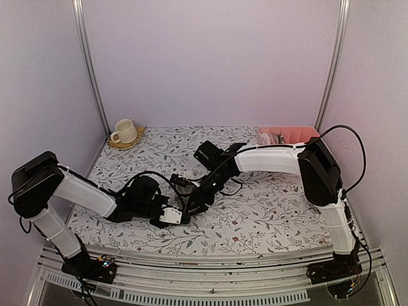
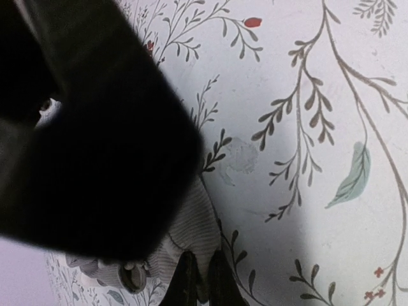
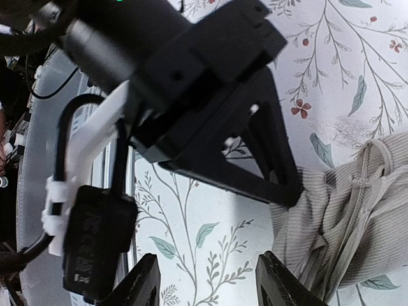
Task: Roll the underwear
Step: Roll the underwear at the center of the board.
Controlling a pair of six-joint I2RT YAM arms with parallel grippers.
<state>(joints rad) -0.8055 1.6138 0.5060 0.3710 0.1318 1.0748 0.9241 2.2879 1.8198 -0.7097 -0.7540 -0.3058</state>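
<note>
One ribbed grey-brown brief (image 3: 338, 229) with pale edging lies bunched on the floral table cover; it also shows in the left wrist view (image 2: 191, 226). My left gripper (image 2: 203, 271) is shut, pinching a fold of this cloth at its edge; its black fingers (image 3: 280, 172) show in the right wrist view, their tips on the cloth. My right gripper (image 3: 210, 280) is open and empty, hovering over bare cover just beside the cloth. In the top view both grippers meet at table centre, left (image 1: 188, 215) and right (image 1: 197, 204), hiding the cloth. No second brief shows.
A cream cup on a coaster (image 1: 124, 132) stands at the back left. A pink basket (image 1: 287, 135) stands at the back right. The metal front rail (image 1: 210, 268) runs along the near edge. Cables loop by the right wrist.
</note>
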